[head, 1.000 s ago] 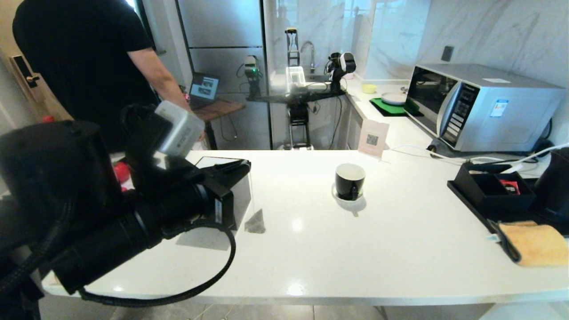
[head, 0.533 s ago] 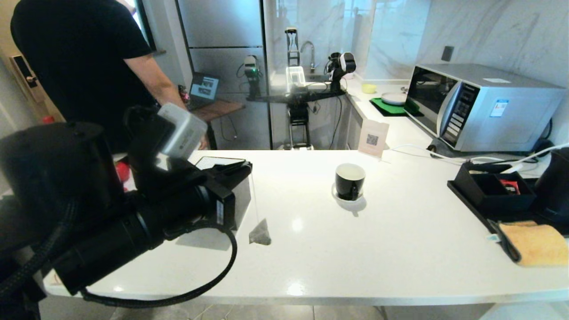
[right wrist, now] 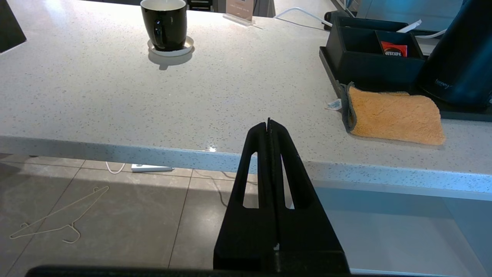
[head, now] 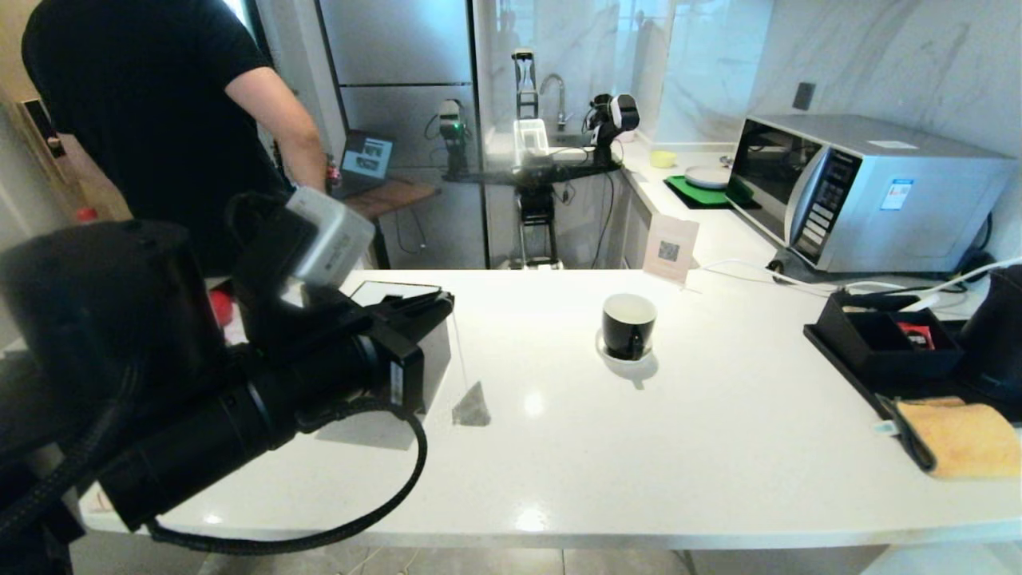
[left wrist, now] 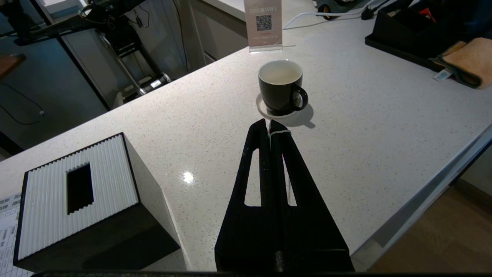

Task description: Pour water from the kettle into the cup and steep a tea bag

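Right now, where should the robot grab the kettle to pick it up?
Hard to say for sure: the kettle shows only its round black body, too wide to pinch, and no handle is visible. It likely needs the handle, wherever that sits. The shut right end effector, nearest by the counter edge, would approach from the front.

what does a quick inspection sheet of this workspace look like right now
surface: white counter, speckled
job's things: cup on saucer; tea bag hanging by its string; kettle at the right on a black tray
clutter: tissue box, orange cloth, QR sign
grippers: left gripper shut on the string; right gripper shut, near the counter edge
cables: white cable near microwave
surroundings: person behind counter
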`<state>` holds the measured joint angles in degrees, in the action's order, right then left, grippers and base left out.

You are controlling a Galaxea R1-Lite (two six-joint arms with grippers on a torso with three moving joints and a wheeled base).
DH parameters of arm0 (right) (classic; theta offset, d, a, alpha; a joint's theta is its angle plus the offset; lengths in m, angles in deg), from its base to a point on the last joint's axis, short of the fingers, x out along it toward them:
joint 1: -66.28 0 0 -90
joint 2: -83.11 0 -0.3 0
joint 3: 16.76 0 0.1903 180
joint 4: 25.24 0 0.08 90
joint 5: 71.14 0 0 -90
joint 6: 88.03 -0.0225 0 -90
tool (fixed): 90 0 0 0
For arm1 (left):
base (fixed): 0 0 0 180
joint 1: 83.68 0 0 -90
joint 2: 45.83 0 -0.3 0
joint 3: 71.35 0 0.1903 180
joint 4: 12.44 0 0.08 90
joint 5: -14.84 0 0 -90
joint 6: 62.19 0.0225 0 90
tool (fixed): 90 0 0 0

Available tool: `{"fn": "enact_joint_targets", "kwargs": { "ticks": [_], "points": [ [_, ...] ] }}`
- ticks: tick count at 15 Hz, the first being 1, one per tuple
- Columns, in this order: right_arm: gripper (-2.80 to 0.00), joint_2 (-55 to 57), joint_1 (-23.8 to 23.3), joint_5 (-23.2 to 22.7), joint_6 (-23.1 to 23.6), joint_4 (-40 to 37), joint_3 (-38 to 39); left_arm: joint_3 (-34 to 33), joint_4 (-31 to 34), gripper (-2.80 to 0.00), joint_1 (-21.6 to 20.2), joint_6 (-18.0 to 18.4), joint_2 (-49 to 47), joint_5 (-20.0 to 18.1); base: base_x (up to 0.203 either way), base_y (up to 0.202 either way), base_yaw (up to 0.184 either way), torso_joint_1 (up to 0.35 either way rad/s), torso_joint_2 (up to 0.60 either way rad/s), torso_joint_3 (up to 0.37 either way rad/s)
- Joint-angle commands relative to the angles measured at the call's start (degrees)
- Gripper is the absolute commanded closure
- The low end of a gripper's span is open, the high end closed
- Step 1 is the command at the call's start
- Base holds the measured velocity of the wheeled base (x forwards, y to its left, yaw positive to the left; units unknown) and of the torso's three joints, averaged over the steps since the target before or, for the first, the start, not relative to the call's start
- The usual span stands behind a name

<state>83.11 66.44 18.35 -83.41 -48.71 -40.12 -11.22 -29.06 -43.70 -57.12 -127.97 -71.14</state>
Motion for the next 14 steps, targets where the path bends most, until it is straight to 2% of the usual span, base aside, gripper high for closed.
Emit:
{"fn": "enact_joint_targets", "kwargs": {
  "ticks": [1, 14],
  "points": [
    [0.0, 0.0, 0.02, -0.02, 0.04, 0.01, 0.0, -0.14, -0.21, 0.0, 0.34, 0.01, -0.13, -0.01, 0.0, 0.0, 0.0, 0.0, 0.0, 0.0],
    [0.0, 0.0, 0.02, -0.02, 0.04, 0.01, 0.0, -0.64, -0.17, 0.0, 2.73, 0.03, -1.8, -0.06, 0.0, 0.0, 0.0, 0.0, 0.0, 0.0]
  ]
}}
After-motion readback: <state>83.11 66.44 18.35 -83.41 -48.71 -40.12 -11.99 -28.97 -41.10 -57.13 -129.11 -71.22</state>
